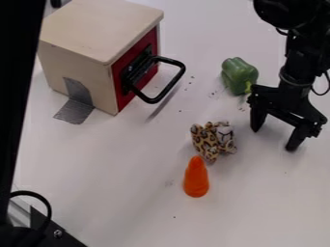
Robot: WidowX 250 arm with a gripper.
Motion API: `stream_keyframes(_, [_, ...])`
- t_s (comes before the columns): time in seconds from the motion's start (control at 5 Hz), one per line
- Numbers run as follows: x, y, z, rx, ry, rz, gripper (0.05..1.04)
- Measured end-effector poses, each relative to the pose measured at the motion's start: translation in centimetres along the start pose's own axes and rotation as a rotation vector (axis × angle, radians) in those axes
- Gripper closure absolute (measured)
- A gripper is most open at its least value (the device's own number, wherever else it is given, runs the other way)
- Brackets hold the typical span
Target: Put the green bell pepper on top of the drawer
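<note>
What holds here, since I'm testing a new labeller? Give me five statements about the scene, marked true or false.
1. The pepper lies on the table. True.
2. The gripper is shut on the pepper. False: it is open and holds nothing.
3. The drawer has a red front. True.
4. The carrot is on top of the drawer. False: the carrot lies on the table, near the spotted toy.
5. The handle is white. False: it is black.

A robotics lab, it appears
A robot arm (297, 62) hangs over a white tabletop (116, 173); gray tape (76, 109) secures the drawer unit (97, 26).
</note>
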State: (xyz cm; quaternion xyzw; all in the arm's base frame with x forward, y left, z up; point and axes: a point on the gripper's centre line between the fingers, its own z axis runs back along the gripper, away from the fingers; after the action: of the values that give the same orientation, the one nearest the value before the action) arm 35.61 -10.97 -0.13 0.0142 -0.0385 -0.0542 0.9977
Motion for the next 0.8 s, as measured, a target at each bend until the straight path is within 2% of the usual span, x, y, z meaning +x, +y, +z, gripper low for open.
stream_keyframes(0.2, [-0.2,-0.1,-0.1,-0.001,0.010,0.001,0.083])
stream_keyframes(0.4, [-0.8,0.3,0.2,-0.011,0.070,0.069,0.083])
stream_keyframes(0.8, [2.0,2.6,6.6,-0.010,-0.027,0.180,0.083])
